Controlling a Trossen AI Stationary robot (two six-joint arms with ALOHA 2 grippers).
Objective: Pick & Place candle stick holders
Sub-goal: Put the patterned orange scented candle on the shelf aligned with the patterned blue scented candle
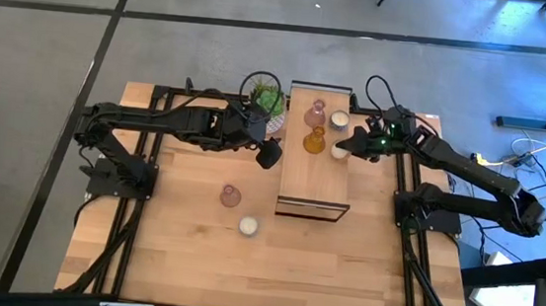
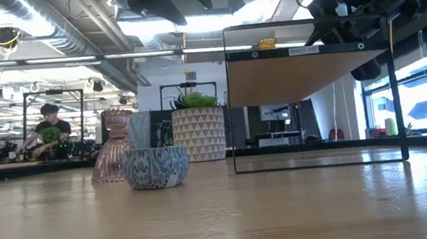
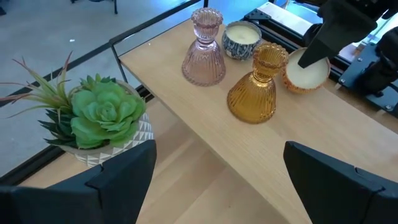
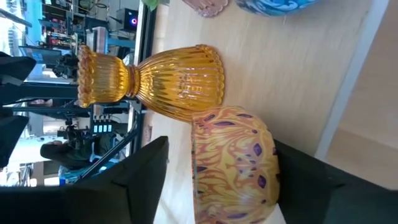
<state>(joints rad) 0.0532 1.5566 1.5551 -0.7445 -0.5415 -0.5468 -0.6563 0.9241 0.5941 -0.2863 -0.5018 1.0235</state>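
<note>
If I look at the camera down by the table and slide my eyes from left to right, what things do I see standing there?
Pink glass holder → blue-patterned round holder → succulent in its white pot → wooden black-framed stand.

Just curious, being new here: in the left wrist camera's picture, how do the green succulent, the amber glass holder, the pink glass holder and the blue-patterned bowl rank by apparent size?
1. Green succulent, though nearest the camera.
2. Amber glass holder.
3. Pink glass holder, close to the amber one and farther off, so that order is unsure.
4. Blue-patterned bowl.
</note>
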